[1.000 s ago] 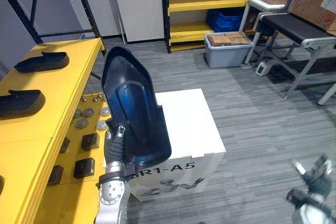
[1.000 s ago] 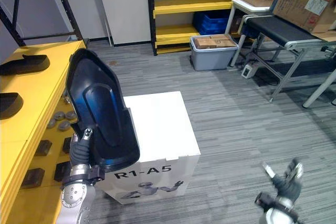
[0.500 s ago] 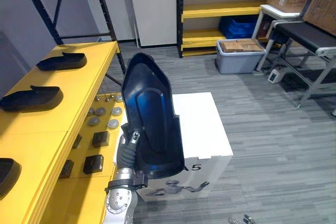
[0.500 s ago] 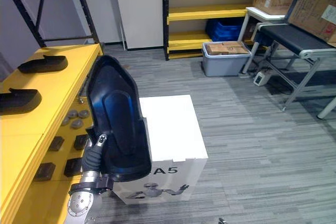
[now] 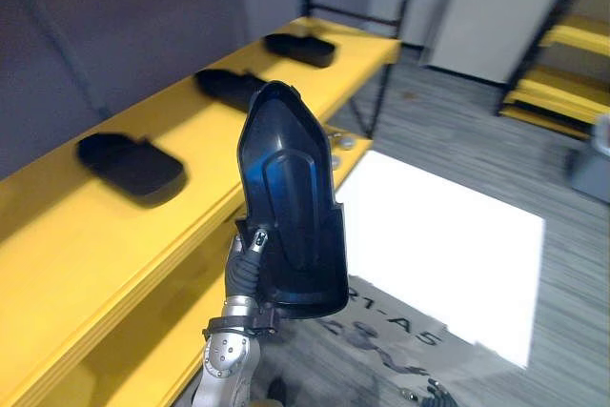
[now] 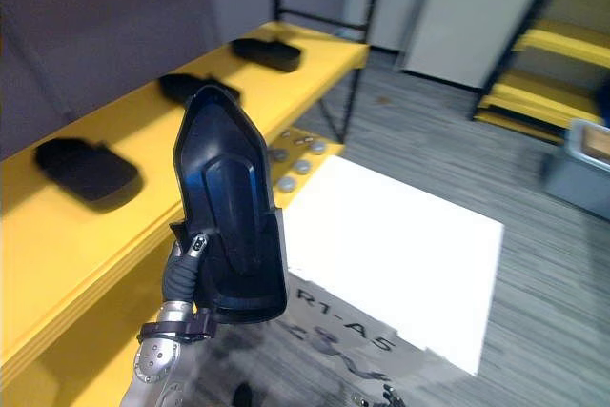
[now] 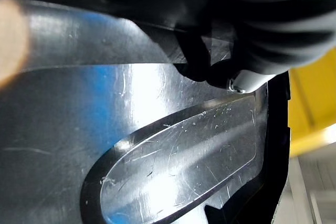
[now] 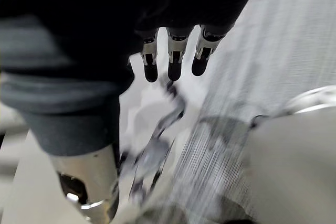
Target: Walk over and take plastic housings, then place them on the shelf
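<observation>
- Three flat black plastic housings [image 5: 131, 161]: in a row on the long yellow shelf board [image 5: 105, 245].
- White cardboard box [image 5: 448, 245]: right of the board.
- Glossy black housing shell [image 5: 291, 207]: upright between board and box.

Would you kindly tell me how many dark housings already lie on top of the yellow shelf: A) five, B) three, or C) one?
B: three lie apart on the yellow shelf, a near housing, a middle housing and a far housing, while the left robot hand holds a fourth housing upright.
</observation>
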